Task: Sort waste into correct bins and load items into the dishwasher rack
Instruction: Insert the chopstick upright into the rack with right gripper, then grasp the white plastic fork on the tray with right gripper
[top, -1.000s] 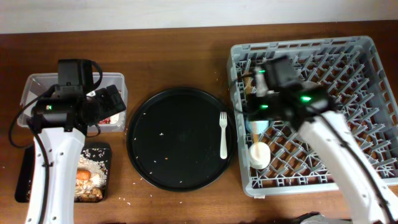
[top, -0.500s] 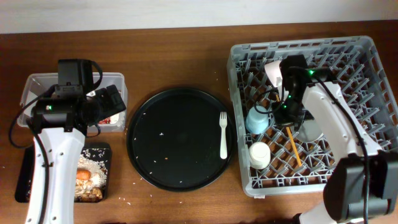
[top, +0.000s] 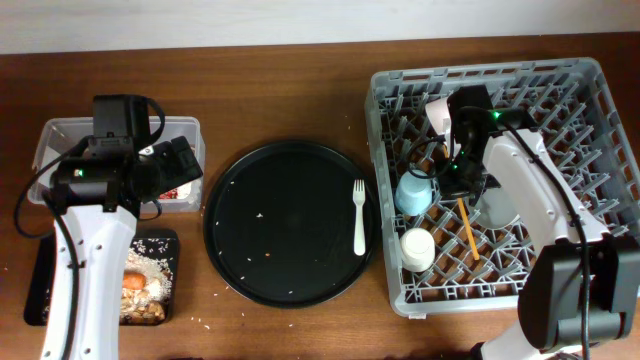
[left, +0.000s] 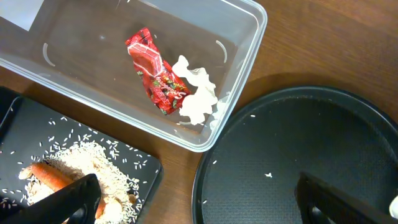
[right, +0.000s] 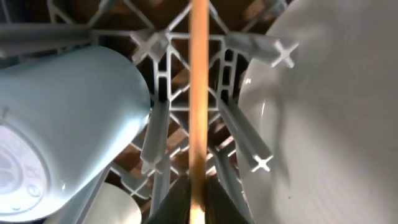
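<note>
Left gripper (left: 198, 186): we see its two fingers (left: 68, 199) spread wide, with nothing between them.
Clear tub (left: 249, 56): it sits at the far left. The red foil wrapper (left: 155, 71) and the white tissue (left: 196, 93) lie inside, touching each other, apart from the left fingers.
Shallow black tray (left: 146, 165): it is just near the tub. We see rice scraps (left: 87, 155) and the carrot (left: 46, 175) on it, close by one left finger.
Right gripper (right: 191, 199): it is low in the dishwasher rack (top: 600, 100). Its fingers (right: 165, 208) sit close on each side of the thin wooden stick (right: 199, 93). We cannot tell if they squeeze it.
Stick: it lies between the light blue cup (right: 68, 124) on the left and the white plate (right: 336, 124) on the right.
Cream cup (top: 418, 249): it is in the rack, near the blue cup.
White fork (top: 359, 215): it lies on the right side of the round black tray (top: 280, 230), well apart from both grippers.
</note>
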